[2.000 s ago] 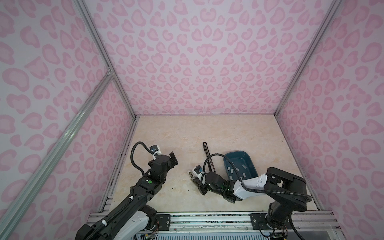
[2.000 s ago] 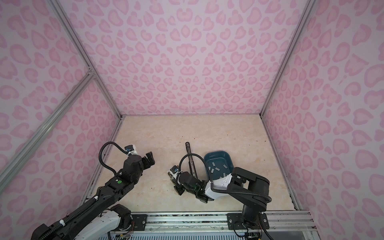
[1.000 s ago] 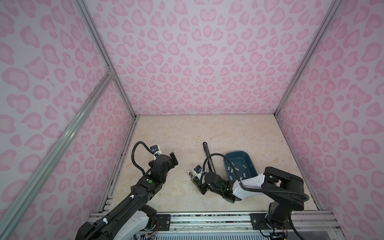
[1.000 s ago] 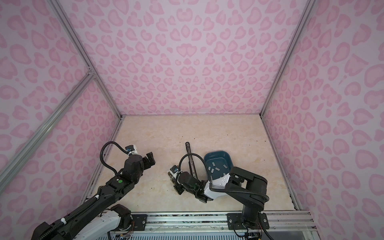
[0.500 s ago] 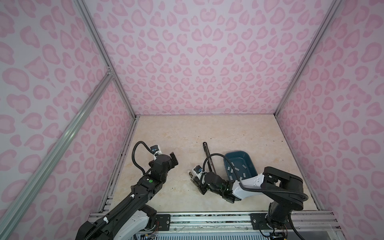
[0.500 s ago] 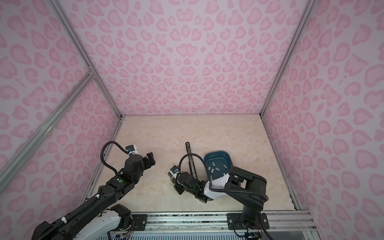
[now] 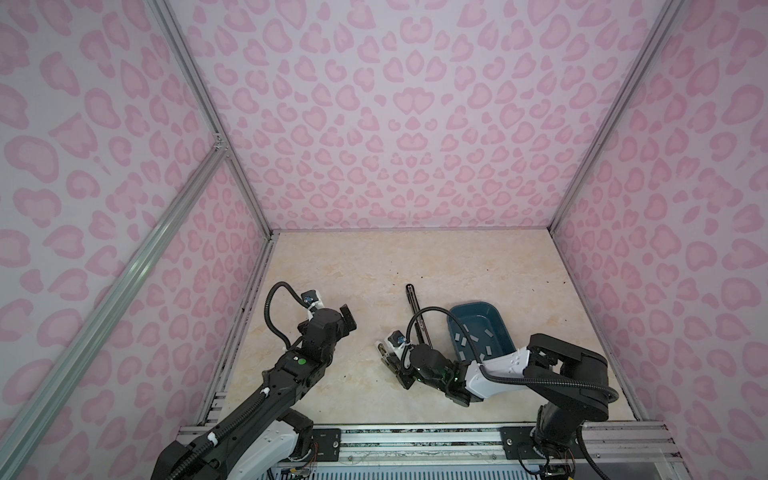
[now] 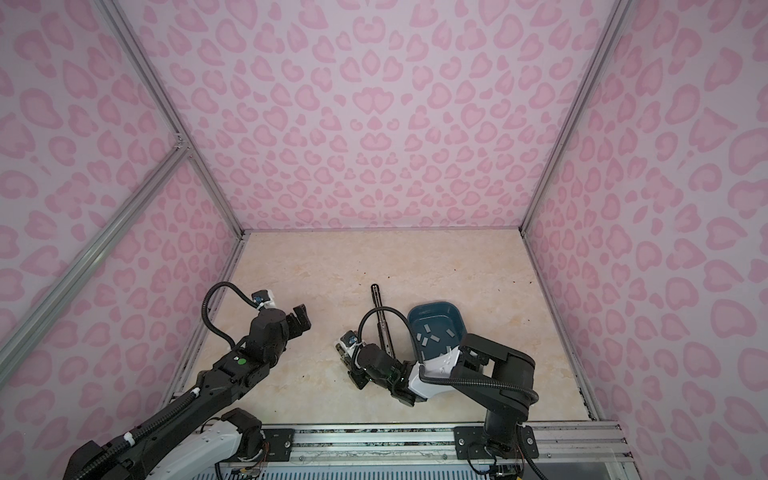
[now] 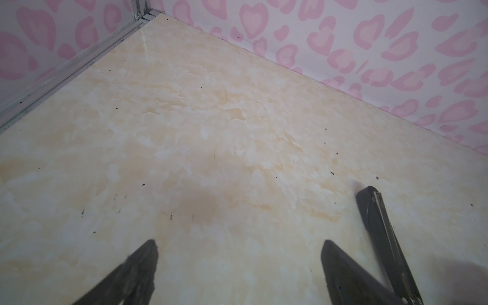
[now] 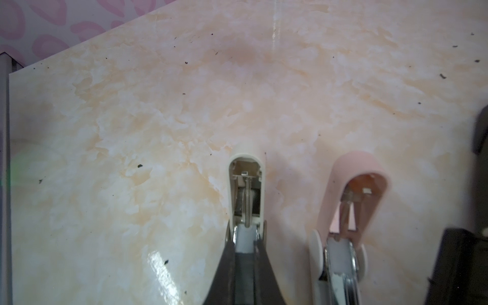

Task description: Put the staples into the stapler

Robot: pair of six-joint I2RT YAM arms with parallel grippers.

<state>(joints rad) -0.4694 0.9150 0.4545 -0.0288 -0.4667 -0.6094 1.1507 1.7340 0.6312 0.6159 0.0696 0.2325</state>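
- Pinching a cream mini stapler [image 10: 247, 184] by its two sides with the right claw [image 10: 245, 232], drawn in narrow and tight against the body.
- Held low over the beige marbled bench [image 7: 415, 257], near its front edge in both top views; hard to tell from the pictures whether resting on the surface or just clear of it.
- Flipped open at the lid, baring a thin metal spring rod down the middle of the cream stapler's channel, in the right wrist view.
- Parked just beside it and apart from the claw: a pink mini stapler [image 10: 353, 162], likewise opened out, pointing the same way.
- Spread wide and gripping nothing, raised above bare bench on the left of both top views: the left claw [image 7: 348, 319], with dark fingers [image 9: 142, 264] framing only marbled surface in the left wrist view.
- Stretched flat on the bench between the two arms, partly behind the right arm's looping cable: a long black stapler [image 7: 417, 311], opened out with its metal rail facing up.
- Scattered loose across the floor of a dark teal bin [image 7: 473, 305], just right of the black stapler: the staples [image 7: 464, 341], short grey strips lying at mixed angles.
- Cut off at the bin's near corner by the right arm's white forearm in both top views.
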